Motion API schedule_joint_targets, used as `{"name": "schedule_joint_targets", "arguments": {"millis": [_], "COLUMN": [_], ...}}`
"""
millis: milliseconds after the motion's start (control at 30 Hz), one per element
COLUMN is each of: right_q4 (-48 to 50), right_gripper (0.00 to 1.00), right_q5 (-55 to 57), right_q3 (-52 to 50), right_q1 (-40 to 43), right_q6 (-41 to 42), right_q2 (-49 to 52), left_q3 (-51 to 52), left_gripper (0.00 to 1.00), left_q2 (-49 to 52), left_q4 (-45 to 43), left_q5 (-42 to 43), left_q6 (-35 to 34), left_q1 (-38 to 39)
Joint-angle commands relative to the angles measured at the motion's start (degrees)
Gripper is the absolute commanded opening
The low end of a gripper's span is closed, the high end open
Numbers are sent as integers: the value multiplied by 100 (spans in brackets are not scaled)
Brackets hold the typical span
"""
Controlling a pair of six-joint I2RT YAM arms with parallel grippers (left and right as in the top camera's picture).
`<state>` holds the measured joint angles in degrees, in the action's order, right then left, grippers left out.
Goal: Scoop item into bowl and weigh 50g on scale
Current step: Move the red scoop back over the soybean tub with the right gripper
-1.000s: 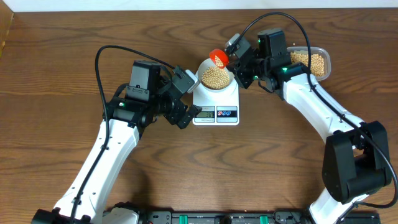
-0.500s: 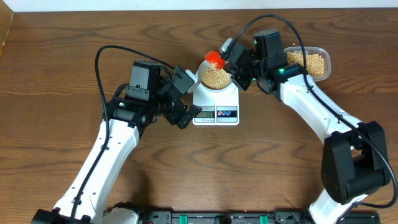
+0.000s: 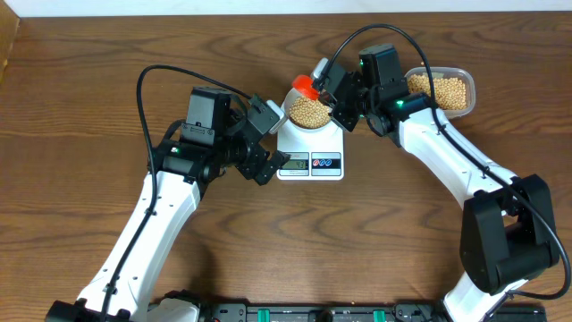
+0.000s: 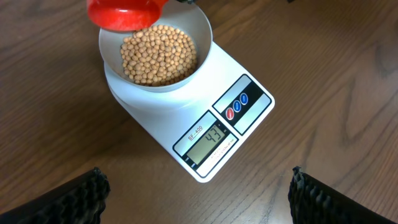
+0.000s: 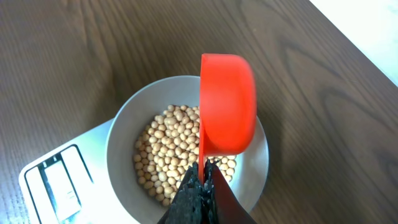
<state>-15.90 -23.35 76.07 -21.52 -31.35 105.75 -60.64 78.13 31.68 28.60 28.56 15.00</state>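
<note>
Brown wood-grain table (image 3: 80, 80) carries everything. Nearest the front, the left gripper (image 4: 199, 186) hangs just left of the scale, jaws spread wide and holding nothing. The white digital kitchen scale (image 4: 249, 93) sits mid-table toward the far edge, its display (image 4: 207, 139) reading 43. On its platform stands the white bowl (image 4: 204, 38), about half full of soybeans (image 4: 158, 55). Over the bowl's far rim a red plastic scoop (image 5: 229, 102) is tipped on its side, its handle pinched between the pressed-together jaws of the right gripper (image 5: 202, 180). Farther right, near the far edge, a clear tub (image 3: 470, 89) holds more soybeans.
</note>
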Motion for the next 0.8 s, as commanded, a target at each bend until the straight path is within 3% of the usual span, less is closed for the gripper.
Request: {"name": "schedule_joint_targets", "arguments": {"millis": [0, 467, 600, 767], "right_q4": [39, 267, 297, 142], "right_gripper": [1, 1, 1, 1], "right_q5": [-337, -236, 962, 3270], "right_q3": [-4, 0, 0, 0], "right_q1": [-33, 48, 173, 463], "right_q6": [131, 1176, 1628, 3027], "right_q2": [28, -837, -1115, -1137], "left_q3": [42, 42, 42, 42], "left_gripper": [95, 95, 95, 95], "left_q2": [2, 2, 2, 2], "left_q4": [2, 2, 2, 2], "left_q5": [33, 33, 33, 33], "left_q6": [57, 57, 57, 57], "left_q1": [2, 2, 2, 2]}}
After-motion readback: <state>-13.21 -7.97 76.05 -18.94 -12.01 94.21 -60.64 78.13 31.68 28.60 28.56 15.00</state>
